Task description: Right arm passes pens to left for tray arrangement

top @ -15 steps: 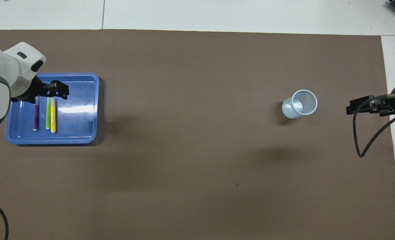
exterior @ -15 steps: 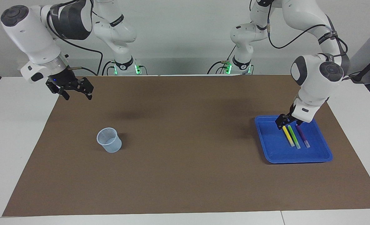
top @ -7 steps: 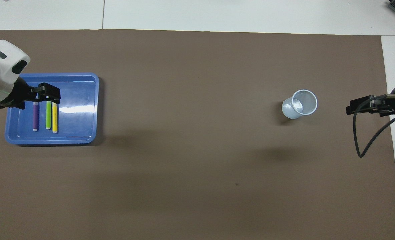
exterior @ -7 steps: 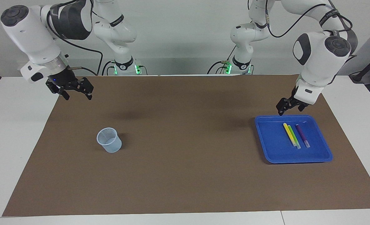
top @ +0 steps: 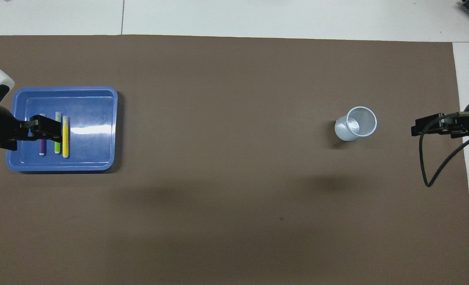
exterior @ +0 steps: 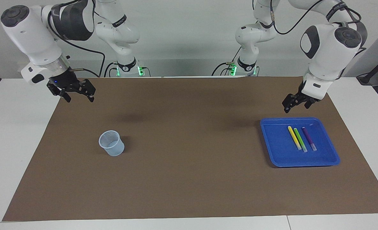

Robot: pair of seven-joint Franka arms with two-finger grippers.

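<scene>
The blue tray (exterior: pixel 273 150) lies at the left arm's end of the table, and it shows in the overhead view too (top: pixel 96 152). In it lie the yellow pen (exterior: pixel 294 137), the green pen (exterior: pixel 300 140) and the purple pen (exterior: pixel 308 138), side by side. My left gripper (exterior: pixel 297 107) is open and empty, raised above the tray's edge nearest the robots. In the overhead view it (top: pixel 48 128) covers part of the pens. My right gripper (exterior: pixel 79 98) is open and empty, waiting in the air over the mat's edge at the right arm's end.
A small clear plastic cup (exterior: pixel 111 143) stands upright on the brown mat toward the right arm's end (top: pixel 357 123). A black cable (top: pixel 428 166) hangs from the right arm over the mat's edge.
My left gripper rose out of the tray, away from the pens, and drew back toward the robots. The three pens stay in the tray. The right arm has not moved.
</scene>
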